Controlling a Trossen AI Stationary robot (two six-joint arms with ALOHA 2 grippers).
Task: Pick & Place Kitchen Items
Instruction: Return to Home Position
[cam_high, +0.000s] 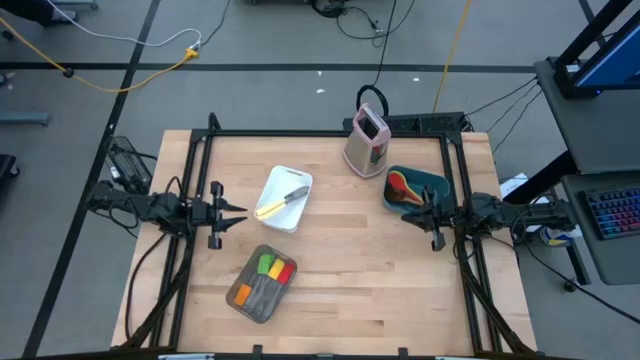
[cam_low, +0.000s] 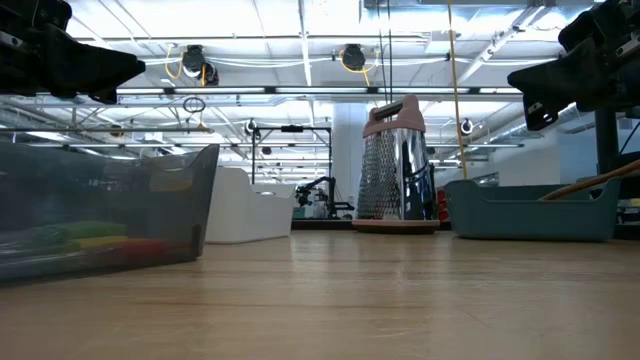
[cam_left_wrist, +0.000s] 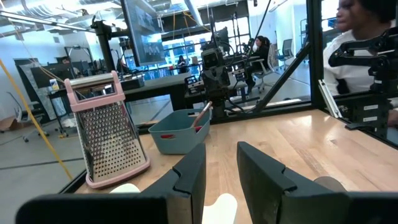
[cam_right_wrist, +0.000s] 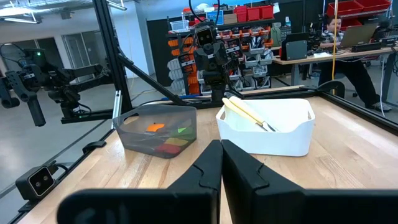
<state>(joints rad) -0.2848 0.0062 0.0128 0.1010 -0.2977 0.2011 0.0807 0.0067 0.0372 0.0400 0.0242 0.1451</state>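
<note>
High view is showing right fingers (cam_right_wrist: 205, 169), together, hanging higher than the bin (cam_high: 432, 177), clearing it if swinging; left fingers (cam_left_wrist: 261, 174) gaping.

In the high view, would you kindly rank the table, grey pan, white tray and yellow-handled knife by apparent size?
1. table
2. grey pan and white tray, about alike
3. yellow-handled knife, in the tray

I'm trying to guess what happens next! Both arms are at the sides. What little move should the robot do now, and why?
Probably just settle both arms at rest. The left gripper is open and empty, the right gripper shut on nothing, and no utensil lies loose: spoons in the teal bin, knife in the white tray, spatulas in the grey pan.
</note>
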